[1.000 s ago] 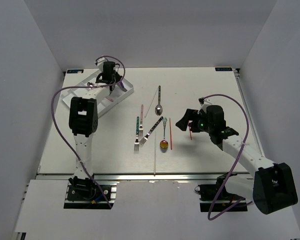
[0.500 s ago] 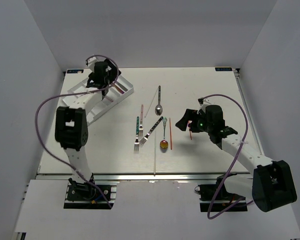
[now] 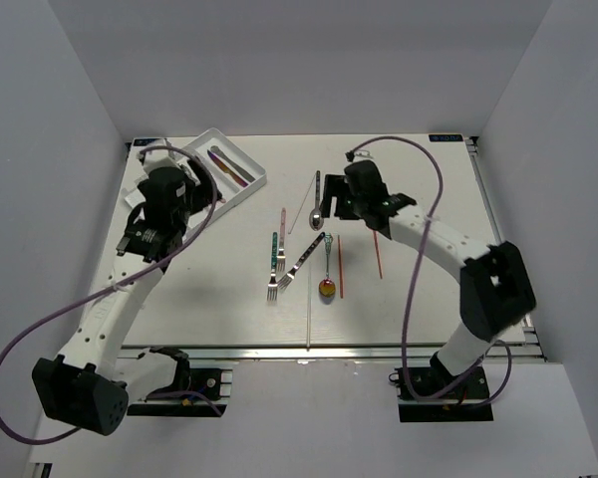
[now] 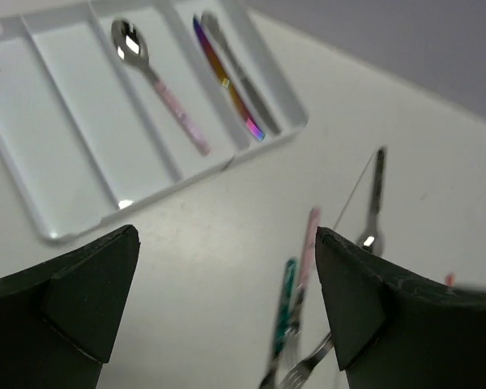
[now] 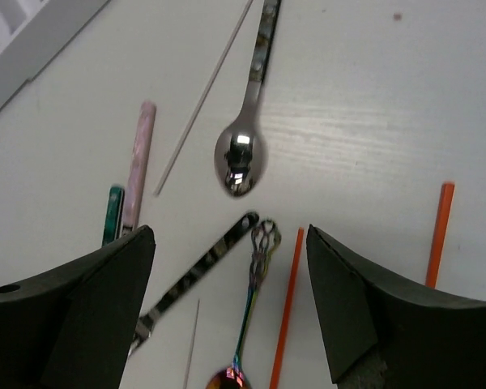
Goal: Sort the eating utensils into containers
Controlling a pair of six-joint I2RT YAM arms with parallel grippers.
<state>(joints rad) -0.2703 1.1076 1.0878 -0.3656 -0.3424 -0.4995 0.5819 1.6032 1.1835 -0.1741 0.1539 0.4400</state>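
Right gripper [image 5: 228, 243], jaws spread, over silver spoon [image 5: 241, 162]; left gripper [image 4: 227, 243] spread, empty. Risk: closing snags adjacent thin stick [image 5: 202, 97] too.

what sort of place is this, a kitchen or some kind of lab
Most likely a robot lab test cell, not a kitchen: plain white walls box in a white table, the left arm and right arm trail purple cables, and loose utensils lie beside a white cutlery tray.

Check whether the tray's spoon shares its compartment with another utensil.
No, the spoon lies alone; the two other pieces share the next compartment.
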